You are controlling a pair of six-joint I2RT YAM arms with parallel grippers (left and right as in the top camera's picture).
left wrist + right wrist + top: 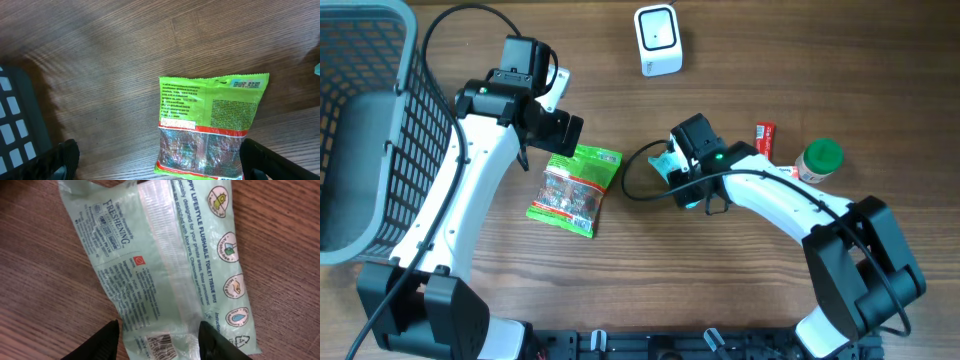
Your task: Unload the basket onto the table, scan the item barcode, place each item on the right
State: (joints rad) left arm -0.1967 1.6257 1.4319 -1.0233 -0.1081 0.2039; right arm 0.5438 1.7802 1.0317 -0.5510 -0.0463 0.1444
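My right gripper [159,330] straddled the wipes pack [165,255] half open, holding nothing. I judged: grip clear of barcode [161,346], face it to scanner [657,40].

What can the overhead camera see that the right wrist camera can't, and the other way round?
Only overhead: the basket, the white scanner, a green snack bag, a red tube, a green-capped bottle, the left arm and the right arm.
Only right wrist: the print on the wipes pack and its barcode, low in the frame between the right gripper's fingers.
Both: the wipes pack, lying on the wooden table.
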